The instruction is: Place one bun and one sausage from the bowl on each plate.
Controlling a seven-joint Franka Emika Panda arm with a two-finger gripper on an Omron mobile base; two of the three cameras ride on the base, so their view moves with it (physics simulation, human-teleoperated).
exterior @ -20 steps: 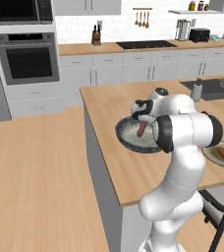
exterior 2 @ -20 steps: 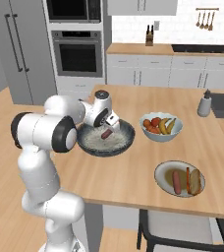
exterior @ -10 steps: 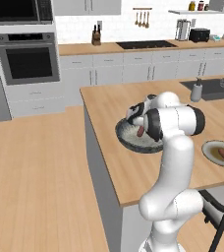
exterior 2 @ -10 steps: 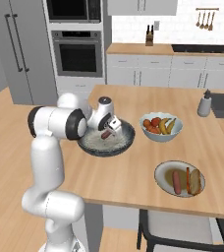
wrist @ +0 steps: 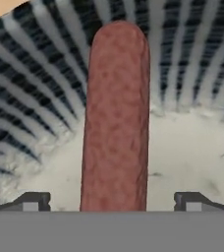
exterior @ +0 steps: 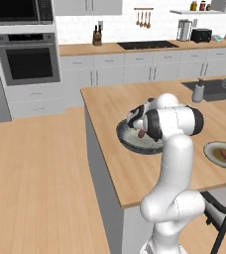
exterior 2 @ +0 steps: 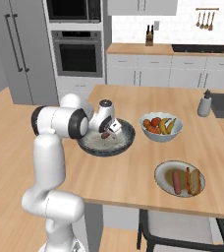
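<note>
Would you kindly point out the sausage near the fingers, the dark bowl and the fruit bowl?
sausage (wrist: 116, 118): hand view, middle of its length.
dark bowl (exterior 2: 126, 142): right base view, ribbed outer wall on its right side.
fruit bowl (exterior 2: 170, 136): right base view, white front wall.

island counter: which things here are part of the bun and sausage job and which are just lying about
Job: bowl; sausage above it at the gripper; plate already holding food.
Lying about: fruit bowl; soap dispenser; knife block.
</note>
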